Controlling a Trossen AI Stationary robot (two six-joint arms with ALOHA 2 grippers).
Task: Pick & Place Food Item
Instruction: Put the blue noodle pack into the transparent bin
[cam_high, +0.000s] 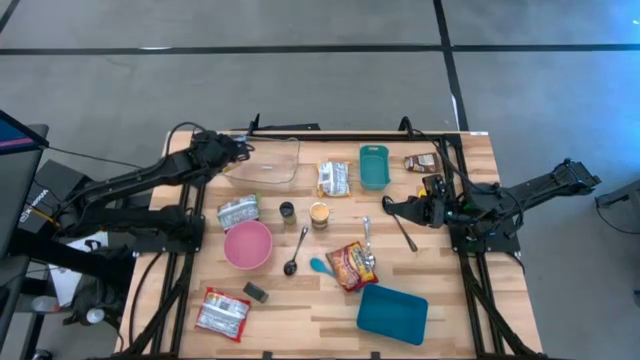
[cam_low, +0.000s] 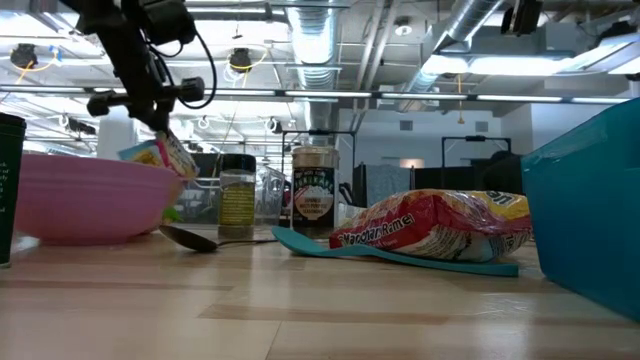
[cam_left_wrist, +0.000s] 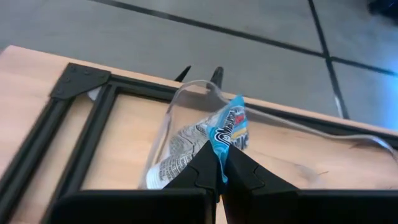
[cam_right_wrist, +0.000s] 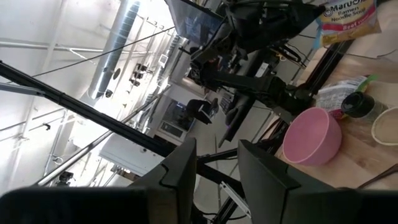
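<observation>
My left gripper is pinched tight on the top edge of a small blue-and-white snack packet, which hangs below the fingertips. In the high view this gripper sits near the table's far-left corner, right at the left rim of the clear plastic container. The left wrist view shows the packet hanging just over the container's near wall, with nothing yet lying inside it.

I judge the step in hand to be the placing: carry the packet over the container and let it go. To do it well, I would move the gripper further in towards the container's middle before releasing, because at present the packet looks close to the rim and could drape over the wall or fall onto the wooden table. I would also lower it enough that the bag's bottom is inside the walls, then open the fingers fully and lift straight up so the thin foil does not cling and get dragged back out.

My right gripper waits over the table's right side, near the long-handled spoon; the right wrist view shows its fingers standing partly apart with nothing between them. The pink bowl, two jars and the ramen packet lie well clear of the drop.
</observation>
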